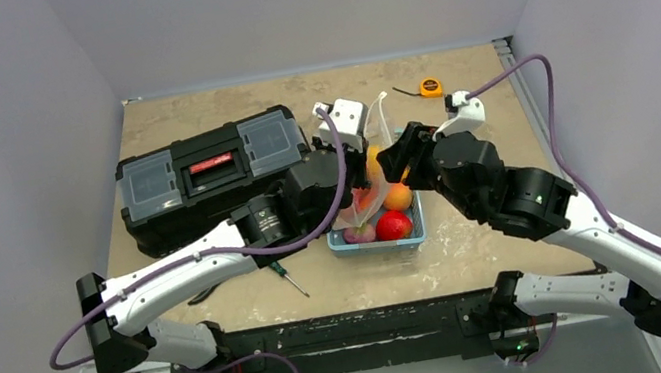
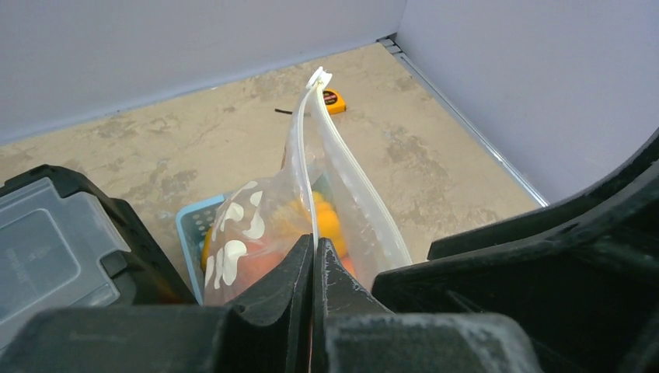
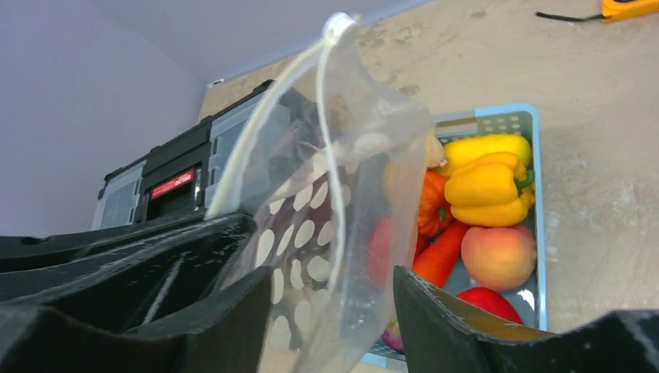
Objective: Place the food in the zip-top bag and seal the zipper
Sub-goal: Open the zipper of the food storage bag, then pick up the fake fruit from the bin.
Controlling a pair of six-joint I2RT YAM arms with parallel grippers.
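Top external view: blue basket (image 1: 371,241) mid desk (image 1: 193,118), bag (image 1: 370,190) standing upright over the basket's left half, both arms meeting at it. Left arm (image 1: 180,278) reaches in low from left of the basket, forearm nearly flat, wrist turned toward the bag. Right arm (image 1: 553,205) reaches from the basket's right, elbow raised, wrist tipped down at the bag. Left wrist view: left tool (image 2: 314,268) pressed together, pinching the bag's edge at the zipper (image 2: 298,159), likely to hold the bag up with the mouth lifted so pieces can drop in. Zipper's two strips join only at the top corner and splay apart below it, so the mouth reads unsealed. Right wrist view: right tool (image 3: 334,311) spread, one finger each side of the bag's lower body, bag between them. Can't tell if either finger presses the plastic. My guess is it's set to take the other side, to steady the bag or widen the mouth. Some food (image 2: 330,221), orange and red, shows through the plastic, in the basket behind the bag. Yellow pepper (image 3: 486,183), peach (image 3: 497,256), carrot (image 3: 439,255) and red apple (image 3: 491,303) lie loose in the basket's right half beside the bag, so loading looks not yet begun. Black toolbox (image 1: 202,172) just left of the basket, screwdriver (image 1: 286,277) near its left front, tape measure (image 1: 430,87) well beyond its far side; none involved.
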